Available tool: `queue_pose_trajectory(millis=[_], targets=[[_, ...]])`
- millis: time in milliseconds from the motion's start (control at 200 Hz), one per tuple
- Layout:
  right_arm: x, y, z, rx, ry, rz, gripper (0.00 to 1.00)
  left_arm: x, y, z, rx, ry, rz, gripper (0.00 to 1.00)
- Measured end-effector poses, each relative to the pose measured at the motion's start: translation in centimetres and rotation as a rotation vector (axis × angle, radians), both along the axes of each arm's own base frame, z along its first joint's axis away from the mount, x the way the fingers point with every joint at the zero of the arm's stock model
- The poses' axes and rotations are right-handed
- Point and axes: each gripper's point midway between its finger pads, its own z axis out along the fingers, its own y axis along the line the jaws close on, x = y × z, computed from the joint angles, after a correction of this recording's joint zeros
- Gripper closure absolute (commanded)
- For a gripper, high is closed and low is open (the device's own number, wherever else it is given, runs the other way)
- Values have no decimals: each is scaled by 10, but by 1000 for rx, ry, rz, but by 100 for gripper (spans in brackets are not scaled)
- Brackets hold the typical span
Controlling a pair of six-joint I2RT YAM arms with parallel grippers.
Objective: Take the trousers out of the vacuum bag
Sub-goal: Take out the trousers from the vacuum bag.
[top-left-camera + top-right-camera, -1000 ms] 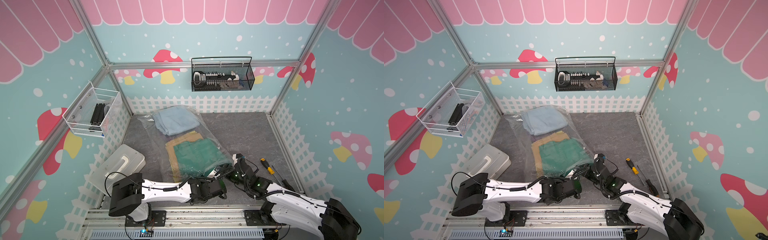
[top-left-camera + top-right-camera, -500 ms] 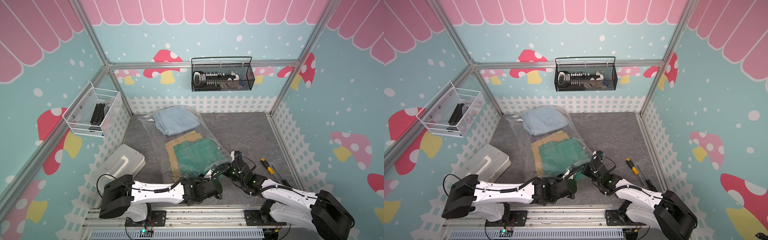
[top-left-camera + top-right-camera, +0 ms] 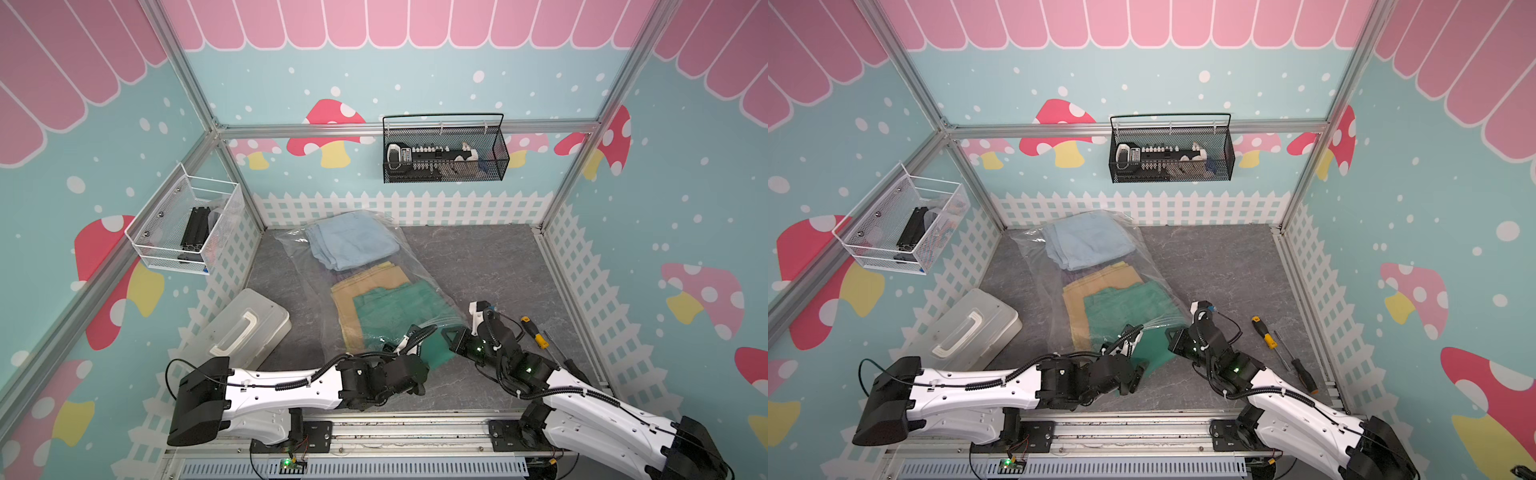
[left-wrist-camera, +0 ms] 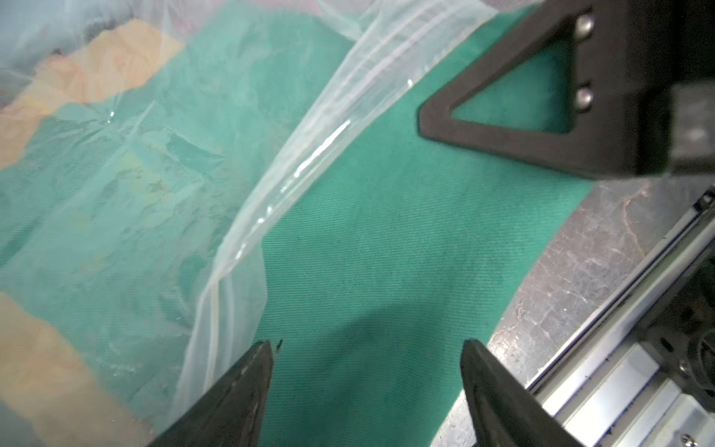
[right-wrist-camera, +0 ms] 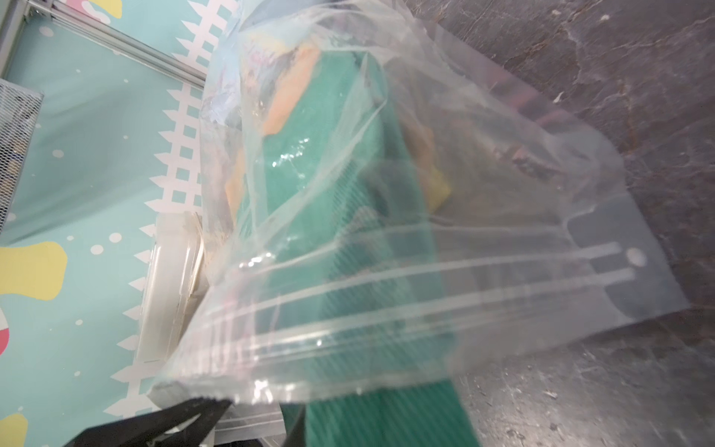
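Note:
The vacuum bag (image 3: 374,266) lies lengthwise on the grey floor, with its mouth at the near end. Inside lie light blue trousers (image 3: 349,243), tan trousers (image 3: 345,299) and dark green trousers (image 3: 395,307). A corner of the green pair (image 4: 387,240) sticks out past the zip-seal edge (image 4: 309,166). My left gripper (image 4: 367,348) is open over that bare green cloth and holds nothing. In both top views it sits at the bag's mouth (image 3: 424,362) (image 3: 1142,368). My right gripper (image 3: 453,338) (image 5: 247,416) is shut on the bag's upper lip (image 5: 387,309), holding it raised.
A translucent box with a white handle (image 3: 245,328) sits front left by the fence. Two screwdrivers (image 3: 534,332) (image 3: 561,357) lie right of the right arm. A black wire basket (image 3: 444,149) hangs on the back wall, a white mesh basket (image 3: 187,224) on the left wall. A metal rail (image 3: 374,432) borders the front.
My left gripper has opened and drawn back from the bag's mouth, leaving green cloth sticking out. My right gripper has moved in and shut on the bag's upper lip.

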Motion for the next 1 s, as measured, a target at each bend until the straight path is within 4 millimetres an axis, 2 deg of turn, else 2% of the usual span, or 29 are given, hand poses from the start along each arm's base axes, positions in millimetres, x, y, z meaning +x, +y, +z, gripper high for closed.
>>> queue_pose_trajectory(millis=[260,500,605,725,850,1001], targets=[[-14,-8,11,-36,0,44,96,-3,2,16,-65,26,-32,21],[-18,-12,7,-46,29,35,96,-32,-18,12,-71,49,-157,9],[-17,-11,11,-37,34,28,96,-45,-27,1,-44,55,-195,4],[-14,-8,22,-22,27,26,96,-51,-31,-23,28,53,-193,1],[-13,-6,29,-14,25,28,96,-47,-29,-43,113,29,-139,1],[-13,-5,30,-14,28,31,96,-38,-26,-53,173,-8,-66,1]])
